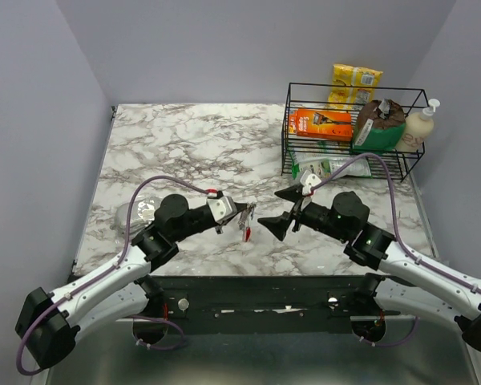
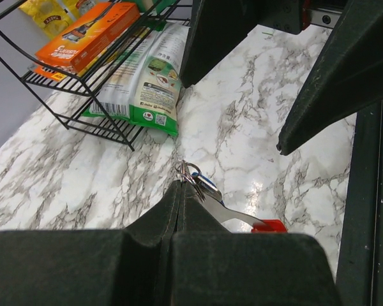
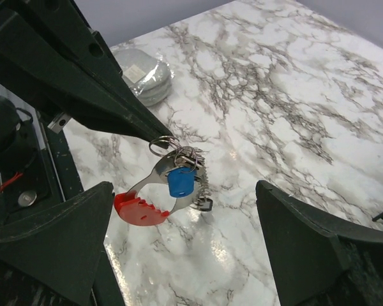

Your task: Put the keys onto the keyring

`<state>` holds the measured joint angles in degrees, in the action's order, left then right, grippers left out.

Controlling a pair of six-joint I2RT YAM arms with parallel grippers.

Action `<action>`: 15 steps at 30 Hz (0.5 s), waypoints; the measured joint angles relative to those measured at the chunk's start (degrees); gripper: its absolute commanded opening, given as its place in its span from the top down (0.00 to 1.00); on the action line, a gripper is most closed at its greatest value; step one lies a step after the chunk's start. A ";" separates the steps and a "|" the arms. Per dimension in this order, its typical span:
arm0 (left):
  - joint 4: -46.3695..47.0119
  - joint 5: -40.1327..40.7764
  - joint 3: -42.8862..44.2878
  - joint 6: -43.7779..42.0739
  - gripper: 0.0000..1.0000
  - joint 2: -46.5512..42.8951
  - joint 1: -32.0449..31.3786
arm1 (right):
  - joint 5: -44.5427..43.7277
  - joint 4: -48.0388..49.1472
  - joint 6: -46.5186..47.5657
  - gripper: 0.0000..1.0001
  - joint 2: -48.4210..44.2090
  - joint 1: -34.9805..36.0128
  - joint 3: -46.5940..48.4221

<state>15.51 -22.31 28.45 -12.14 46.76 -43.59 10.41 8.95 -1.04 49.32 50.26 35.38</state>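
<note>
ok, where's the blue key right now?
Right wrist view, centre: the blue key hangs in the bunch pinched by the left tool, beside the red keyring, with the open right tool facing it.

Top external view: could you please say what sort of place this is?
Probably a robot test cell: plain grey enclosure walls, a black metal mounting plate edging the marble-patterned tabletop, a black wire basket of groceries.

Basket (image 1: 345,86) looks close behind right hand (image 1: 267,206).

Keys (image 3: 179,180) hang at the left end effector (image 1: 244,212), right end effector (image 1: 281,210) just rightward, basket (image 1: 357,87) behind it
</note>
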 measured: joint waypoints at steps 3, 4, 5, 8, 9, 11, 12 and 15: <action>1.09 -0.15 1.16 0.02 1.00 3.13 0.00 | -2.54 0.07 -0.63 0.00 -1.14 0.00 -0.37; 1.62 -0.37 1.92 0.00 1.00 4.81 0.00 | -3.39 0.07 -0.74 0.00 -1.68 0.00 -0.57; 2.10 -0.50 2.56 0.00 1.00 6.12 -0.02 | -4.07 0.13 -0.92 0.00 -2.34 0.00 -0.83; 3.28 -0.92 4.61 -0.02 1.00 9.57 -0.04 | -6.10 0.17 -1.18 0.00 -4.11 0.00 -1.40; 3.63 -1.07 5.25 -0.02 1.00 10.54 -0.07 | -6.95 0.20 -1.40 0.00 -4.57 0.00 -1.49; 5.16 -1.60 7.02 -0.02 1.00 13.25 -0.13 | -8.68 0.20 -1.70 0.00 -5.95 0.00 -1.97; 5.64 -1.81 7.76 -0.02 1.00 14.32 -0.17 | -9.68 0.22 -1.90 0.00 -6.73 0.00 -2.38; 7.96 -2.84 10.84 0.00 1.00 18.75 -0.55 | -12.79 0.15 -2.01 0.00 -9.33 0.00 -3.34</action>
<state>23.46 -25.15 39.29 -12.14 65.52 -44.14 -2.37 9.10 -3.05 39.99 50.26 32.03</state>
